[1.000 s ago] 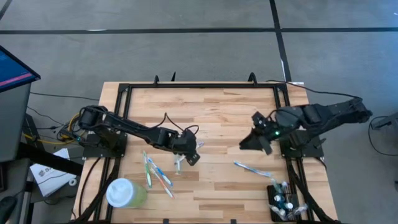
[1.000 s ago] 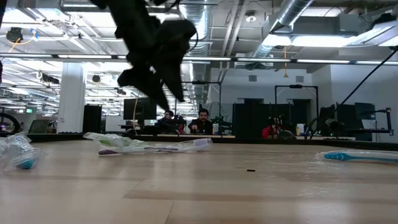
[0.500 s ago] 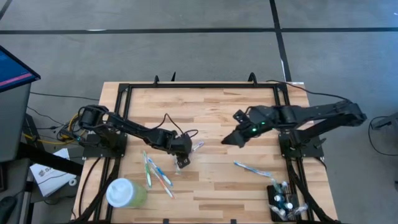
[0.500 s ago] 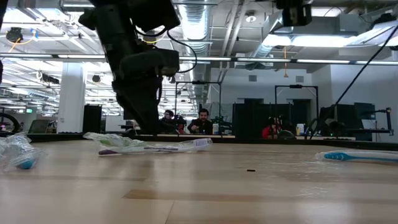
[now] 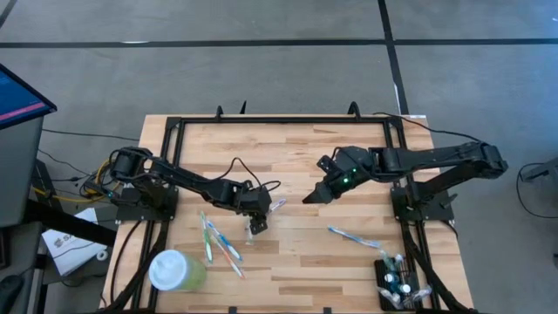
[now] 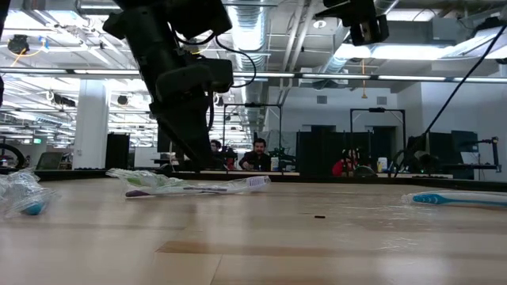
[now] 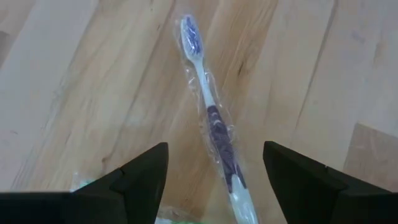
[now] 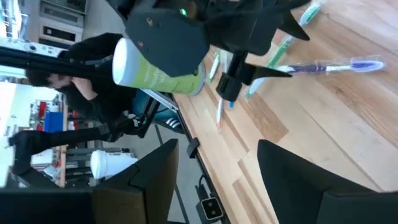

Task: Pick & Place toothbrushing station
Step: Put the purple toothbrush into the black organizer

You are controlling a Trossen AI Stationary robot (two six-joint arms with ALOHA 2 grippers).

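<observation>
The bench (image 5: 288,148) is carrying both arms and a loose scatter of toothbrushes. The right arm is now reaching much farther inward than a second ago, so its right end effector (image 5: 311,197) is hanging above the middle of the bench, with its two fingers standing apart in its wrist view and nothing between them. The left end effector (image 5: 255,226) has shifted slightly and is poised low, its fingers spread wide on either side of the wrapped purple toothbrush (image 7: 211,112), which is lying flat directly ahead of it and ungripped.

Beyond the left end effector, toward the front edge, the pale green cup (image 5: 174,270) is standing on the bench, with a cluster of wrapped toothbrushes (image 5: 220,244) between the two. A blue toothbrush (image 5: 353,236) is lying a little way out from the right end effector, and the toothbrushing station (image 5: 397,283) is sitting well away from both end effectors, at the front corner on the right arm's side, already holding some items.

Only the left arm appears to be closing in on a loose brush rather than on the station, which is waiting untouched.
</observation>
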